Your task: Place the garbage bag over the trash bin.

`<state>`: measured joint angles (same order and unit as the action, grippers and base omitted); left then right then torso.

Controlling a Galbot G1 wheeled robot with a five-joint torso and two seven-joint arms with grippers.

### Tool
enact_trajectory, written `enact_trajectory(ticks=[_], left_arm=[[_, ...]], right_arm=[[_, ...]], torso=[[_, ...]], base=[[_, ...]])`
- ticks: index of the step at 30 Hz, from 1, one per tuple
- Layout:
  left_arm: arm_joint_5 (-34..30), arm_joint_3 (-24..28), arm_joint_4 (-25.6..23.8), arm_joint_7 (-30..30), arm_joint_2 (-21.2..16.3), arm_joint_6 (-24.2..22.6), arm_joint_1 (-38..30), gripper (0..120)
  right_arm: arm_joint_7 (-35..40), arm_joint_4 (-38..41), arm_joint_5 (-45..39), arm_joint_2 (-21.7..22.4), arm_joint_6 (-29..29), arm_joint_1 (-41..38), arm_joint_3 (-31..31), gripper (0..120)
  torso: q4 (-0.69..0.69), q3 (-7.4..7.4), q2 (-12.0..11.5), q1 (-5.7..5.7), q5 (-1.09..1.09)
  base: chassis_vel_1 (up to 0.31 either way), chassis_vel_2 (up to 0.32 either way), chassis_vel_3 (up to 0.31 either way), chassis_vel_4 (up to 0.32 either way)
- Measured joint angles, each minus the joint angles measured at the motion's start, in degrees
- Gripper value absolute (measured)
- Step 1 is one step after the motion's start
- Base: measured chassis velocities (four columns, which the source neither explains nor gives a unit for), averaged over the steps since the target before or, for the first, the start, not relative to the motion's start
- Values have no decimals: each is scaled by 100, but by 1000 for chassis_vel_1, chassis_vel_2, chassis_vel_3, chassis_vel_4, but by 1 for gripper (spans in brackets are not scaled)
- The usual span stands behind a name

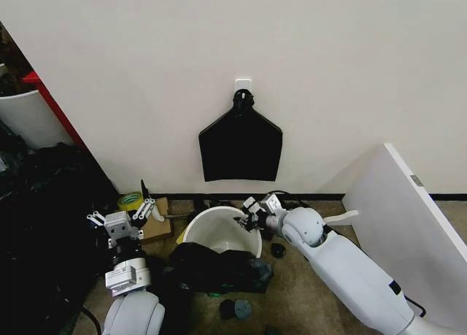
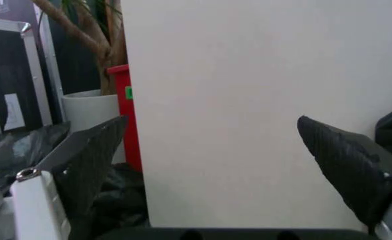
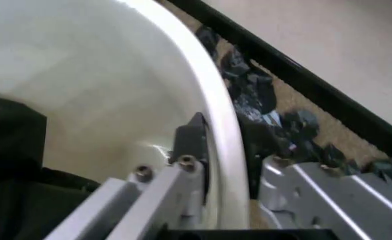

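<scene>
The trash bin [image 1: 219, 231], round and white, stands on the floor by the wall. The garbage bag [image 1: 219, 268] hangs crumpled over the bin's near rim, partly inside. My right gripper [image 1: 246, 215] is at the bin's far right rim. In the right wrist view this gripper [image 3: 233, 145] straddles the bin's rim [image 3: 216, 100], one finger inside the wall and one outside, shut on it. To the left of the bin, apart from it, my left gripper [image 1: 121, 220] points forward with its fingers spread. The left wrist view has the same gripper [image 2: 209, 165] open, facing the wall.
A flat fan-shaped black sheet [image 1: 241, 145] hangs on the wall above the bin. A white board [image 1: 408, 218] leans at the right. Black scraps [image 1: 237, 308] lie on the floor. At the left are a tape roll [image 1: 131, 201], a cardboard box [image 1: 157, 222] and piled dark bags [image 1: 44, 203].
</scene>
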<state>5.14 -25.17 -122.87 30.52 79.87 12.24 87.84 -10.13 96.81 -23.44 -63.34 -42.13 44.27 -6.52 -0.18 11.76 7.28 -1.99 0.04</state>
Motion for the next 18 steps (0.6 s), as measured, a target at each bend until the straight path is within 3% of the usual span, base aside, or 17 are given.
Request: enact_trajectory(ticks=[4,5,7,9,10,12,18], left_arm=[[0,0,4,35,-1,1,4,100],[0,0,4,35,-1,1,4,100],[0,1,-1,52,-1,1,4,100],[-3,1,-3,76,-4,2,3,100],[-3,1,-3,76,-4,2,3,100],[-4,0,-4,99,-5,5,3,100],[42,68,-4,128,51,14,3,100]], right_arm=[[1389,362,-1072,148,7,298,42,2],[1389,362,-1072,148,7,298,42,2],[2643,729,-2064,230,58,581,106,2],[4011,1243,-3201,300,532,989,208,2],[4011,1243,-3201,300,532,989,208,2],[4899,1685,-3813,330,1190,1426,354,2],[6072,2174,-4045,102,2338,2347,693,2]], torso=[[-1,0,0,0,-1],[-1,0,0,0,-1],[0,0,0,0,1],[-2,0,0,1,-1],[-2,0,0,1,-1],[-1,0,0,1,0],[-1,-1,0,1,0]], base=[[0,0,0,0],[0,0,0,0],[0,0,0,0],[0,0,0,0],[0,0,0,0],[0,0,0,0],[0,0,0,0]])
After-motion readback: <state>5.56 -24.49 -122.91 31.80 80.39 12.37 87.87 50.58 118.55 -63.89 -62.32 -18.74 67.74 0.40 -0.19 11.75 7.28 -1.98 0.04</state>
